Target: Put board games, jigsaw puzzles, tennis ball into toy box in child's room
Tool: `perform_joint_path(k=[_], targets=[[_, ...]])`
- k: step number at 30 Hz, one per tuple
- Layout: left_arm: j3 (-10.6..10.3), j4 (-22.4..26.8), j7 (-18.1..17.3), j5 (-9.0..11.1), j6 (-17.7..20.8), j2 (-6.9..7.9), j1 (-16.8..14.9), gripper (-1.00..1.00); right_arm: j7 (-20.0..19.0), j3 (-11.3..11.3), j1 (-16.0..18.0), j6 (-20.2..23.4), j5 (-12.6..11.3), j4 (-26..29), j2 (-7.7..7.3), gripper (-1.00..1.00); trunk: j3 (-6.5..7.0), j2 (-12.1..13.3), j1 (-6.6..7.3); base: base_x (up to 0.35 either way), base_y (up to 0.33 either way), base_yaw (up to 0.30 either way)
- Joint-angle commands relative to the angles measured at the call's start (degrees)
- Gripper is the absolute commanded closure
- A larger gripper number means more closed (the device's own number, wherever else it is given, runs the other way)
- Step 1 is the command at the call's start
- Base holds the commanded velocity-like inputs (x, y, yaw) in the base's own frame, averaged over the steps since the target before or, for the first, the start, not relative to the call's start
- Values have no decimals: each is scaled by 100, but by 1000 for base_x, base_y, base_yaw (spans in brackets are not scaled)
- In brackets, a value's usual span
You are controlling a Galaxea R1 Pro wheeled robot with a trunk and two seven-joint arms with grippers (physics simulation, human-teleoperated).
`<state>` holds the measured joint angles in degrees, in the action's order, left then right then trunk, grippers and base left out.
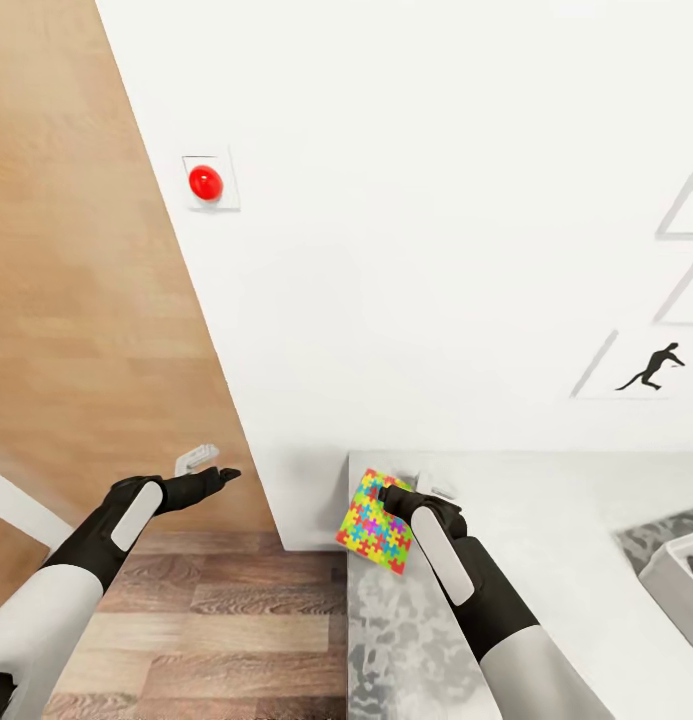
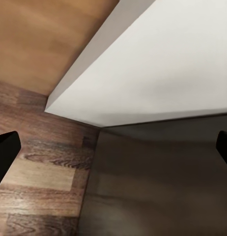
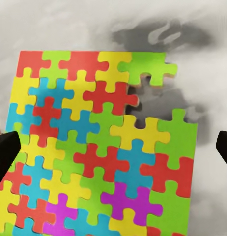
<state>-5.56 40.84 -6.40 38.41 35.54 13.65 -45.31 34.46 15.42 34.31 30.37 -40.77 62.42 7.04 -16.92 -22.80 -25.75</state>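
Note:
A jigsaw puzzle (image 1: 372, 526) in yellow, red, blue and green lies at the far left corner of the table (image 1: 556, 540), its corner reaching just past the table's edge. My right gripper (image 1: 406, 492) hovers right over it, open. In the right wrist view the puzzle (image 3: 84, 147) spreads across the speckled table top (image 3: 202, 59) under the right gripper (image 3: 113, 152), whose fingertips (image 3: 5, 155) stand far apart. One corner of the grey toy box (image 1: 683, 585) shows at the right edge. My left gripper (image 1: 208, 467) is open and empty above the floor, left of the table.
A white wall rises behind the table with a red round button (image 1: 206, 183) and black silhouette pictures (image 1: 651, 370). A brown wooden door (image 1: 76, 250) stands to the left. Wood-plank floor (image 2: 44, 182) lies below the left gripper (image 2: 113, 150), beside the table's side panel (image 2: 157, 187).

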Motion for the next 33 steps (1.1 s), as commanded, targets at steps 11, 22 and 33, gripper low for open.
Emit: perform_joint_path(k=[11, 22, 33], targets=[[-15, 3, -10, -1, 14, 6, -4, -100, 44, 15, 6, 12, -51, 7, -1, -100, -114, -12, -3, 0, 0, 0], [-15, 3, -10, -1, 14, 6, -5, -100, 43, 25, 6, 9, -54, 7, -1, -100, -218, -12, -3, 0, 0, 0], [-20, 3, -10, -1, 14, 2, -4, -100, 43, 35, 6, 4, -51, 7, -1, -100, -321, -12, -3, 0, 0, 0]])
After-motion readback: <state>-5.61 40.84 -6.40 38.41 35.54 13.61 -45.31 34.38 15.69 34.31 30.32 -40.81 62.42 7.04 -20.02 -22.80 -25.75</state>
